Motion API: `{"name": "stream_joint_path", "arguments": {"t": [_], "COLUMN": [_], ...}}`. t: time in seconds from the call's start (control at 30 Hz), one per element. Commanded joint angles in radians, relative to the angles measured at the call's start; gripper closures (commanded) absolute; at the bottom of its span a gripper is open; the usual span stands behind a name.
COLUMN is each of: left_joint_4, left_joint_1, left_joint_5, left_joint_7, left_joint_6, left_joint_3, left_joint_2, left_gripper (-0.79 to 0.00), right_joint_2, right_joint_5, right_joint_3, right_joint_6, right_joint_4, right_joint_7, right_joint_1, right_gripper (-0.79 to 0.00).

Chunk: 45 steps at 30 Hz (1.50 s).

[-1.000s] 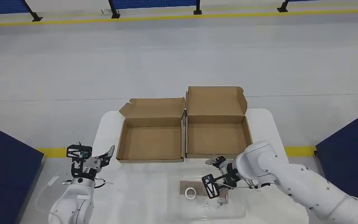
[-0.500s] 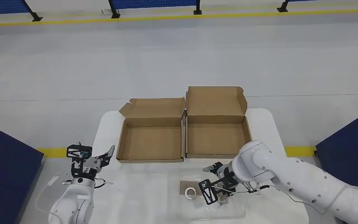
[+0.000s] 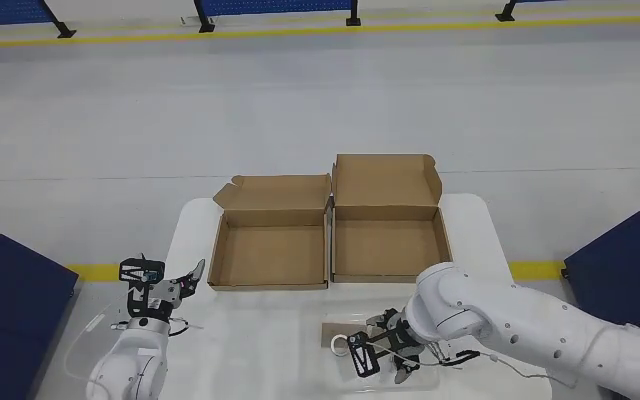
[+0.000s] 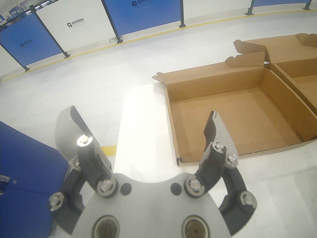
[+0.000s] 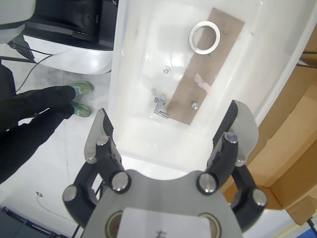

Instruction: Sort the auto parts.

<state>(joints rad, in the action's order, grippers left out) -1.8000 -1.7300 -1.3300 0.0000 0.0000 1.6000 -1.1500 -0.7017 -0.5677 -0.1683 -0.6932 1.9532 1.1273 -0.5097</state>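
Right hand [image 3: 362, 357] spread wide and empty above the clear tray [image 5: 138, 134] at the near edge of the bench [image 3: 250, 330]. Ring [image 5: 191, 38], bracket [image 5: 160, 106] and bolts [image 5: 166, 70] lie inside. Left hand [image 4: 142, 117] is wide and empty by the left edge.

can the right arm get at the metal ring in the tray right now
Probably yes: the right gripper hangs open above the tray, and the ring lies uncovered, partly on the brown strip.

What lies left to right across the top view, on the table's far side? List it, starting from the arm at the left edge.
left gripper → left cardboard box → right cardboard box
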Motion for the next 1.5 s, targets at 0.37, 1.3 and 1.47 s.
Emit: {"name": "stream_joint_path", "arguments": {"t": [0.37,1.3,1.47], "left_joint_4": [0.000,0.000,0.000], "left_joint_1": [0.000,0.000,0.000], "left_joint_5": [0.000,0.000,0.000], "left_joint_7": [0.000,0.000,0.000], "left_joint_6": [0.000,0.000,0.000], "left_joint_3": [0.000,0.000,0.000], "left_joint_2": [0.000,0.000,0.000], "left_gripper": [-0.785,-0.785,-0.785], "right_joint_2": [-0.012,-0.105,-0.106], "right_joint_5": [0.043,0.129,0.111], "right_joint_3": [-0.002,-0.002,-0.004], "right_joint_6": [0.079,0.248,0.264], "right_joint_4": [0.018,-0.126,-0.134], "right_joint_7": [0.079,0.234,0.203], "right_joint_1": [-0.015,-0.042,-0.054], "right_gripper": [-0.785,-0.785,-0.785]}}
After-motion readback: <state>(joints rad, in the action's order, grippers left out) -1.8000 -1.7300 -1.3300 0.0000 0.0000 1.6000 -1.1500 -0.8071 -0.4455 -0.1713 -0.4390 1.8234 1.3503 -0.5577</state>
